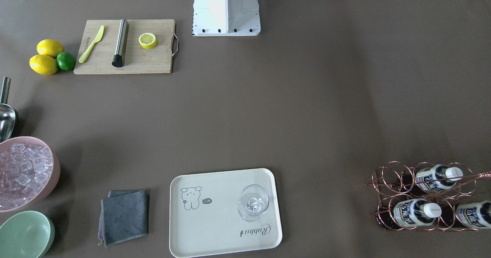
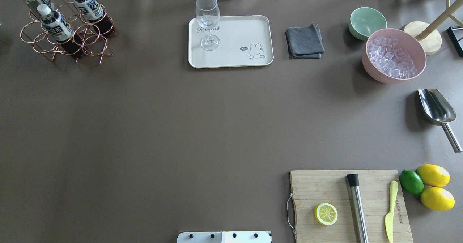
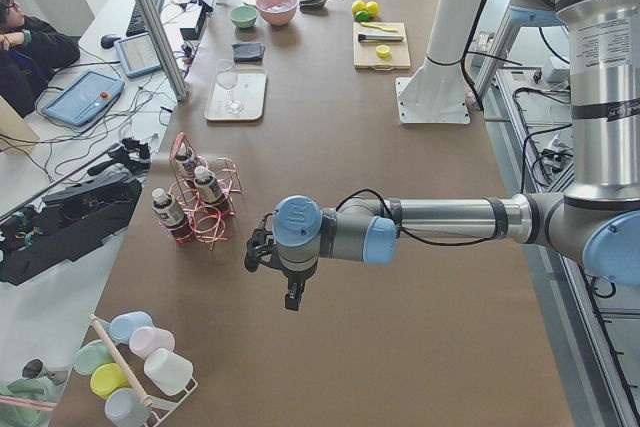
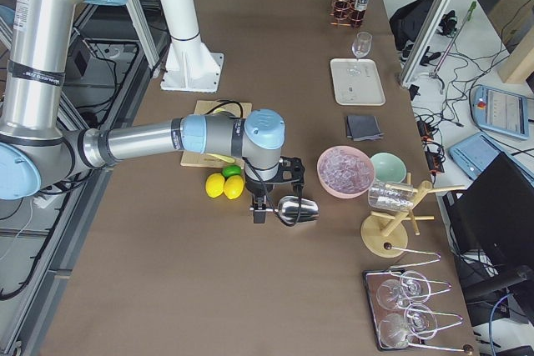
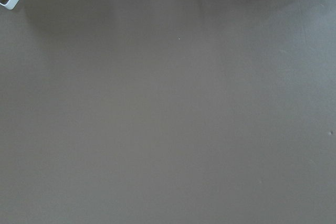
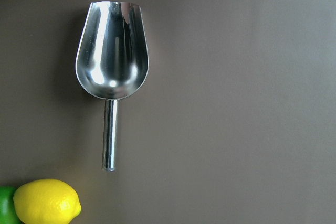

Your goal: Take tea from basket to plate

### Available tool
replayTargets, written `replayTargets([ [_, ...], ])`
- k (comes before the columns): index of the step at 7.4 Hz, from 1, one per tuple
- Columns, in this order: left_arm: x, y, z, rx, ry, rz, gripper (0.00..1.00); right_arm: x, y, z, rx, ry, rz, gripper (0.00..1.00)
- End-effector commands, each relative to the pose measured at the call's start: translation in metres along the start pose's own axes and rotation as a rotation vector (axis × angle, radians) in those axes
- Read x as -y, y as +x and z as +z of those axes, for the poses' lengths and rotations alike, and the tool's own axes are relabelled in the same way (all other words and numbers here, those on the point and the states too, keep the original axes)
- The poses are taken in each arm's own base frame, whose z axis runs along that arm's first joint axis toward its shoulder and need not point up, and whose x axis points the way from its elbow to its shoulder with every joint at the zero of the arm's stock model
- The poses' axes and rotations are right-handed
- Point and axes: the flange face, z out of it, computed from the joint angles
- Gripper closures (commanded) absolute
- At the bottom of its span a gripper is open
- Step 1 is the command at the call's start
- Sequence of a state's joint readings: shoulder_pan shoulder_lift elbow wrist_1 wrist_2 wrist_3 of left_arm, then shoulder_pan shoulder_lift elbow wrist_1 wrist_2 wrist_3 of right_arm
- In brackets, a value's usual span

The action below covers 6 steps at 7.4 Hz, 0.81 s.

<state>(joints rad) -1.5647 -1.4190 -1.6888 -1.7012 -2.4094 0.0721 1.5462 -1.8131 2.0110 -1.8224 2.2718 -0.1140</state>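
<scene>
Tea [image 3: 208,190] (in basket [image 3: 226,187]) apart from left pincer [image 3: 292,298]

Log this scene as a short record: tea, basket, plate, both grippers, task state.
tea: three bottles, all standing in the basket
basket: far corner of the table on the robot's left
plate: holds only an upright glass
left gripper: above bare table near the basket; open or shut cannot be told
right gripper: above the metal scoop; open or shut cannot be told
task state: no bottle on the plate
</scene>
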Motion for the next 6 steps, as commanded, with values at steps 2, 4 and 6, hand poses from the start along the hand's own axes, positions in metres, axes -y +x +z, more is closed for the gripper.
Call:
replayTargets([
  [2,-0.004,-0.004,-0.005,-0.002,0.016,-0.006,0.02,0.000,0.000,0.000,0.002,0.000,-0.001,0.00],
  [4,-0.010,-0.014,-0.031,-0.007,0.070,-0.031,0.02,-0.001,0.000,0.000,0.002,-0.001,0.000,0.00],
  [6,0.002,-0.008,-0.035,-0.024,0.085,0.076,0.02,0.000,0.000,0.000,0.002,0.000,-0.001,0.00],
])
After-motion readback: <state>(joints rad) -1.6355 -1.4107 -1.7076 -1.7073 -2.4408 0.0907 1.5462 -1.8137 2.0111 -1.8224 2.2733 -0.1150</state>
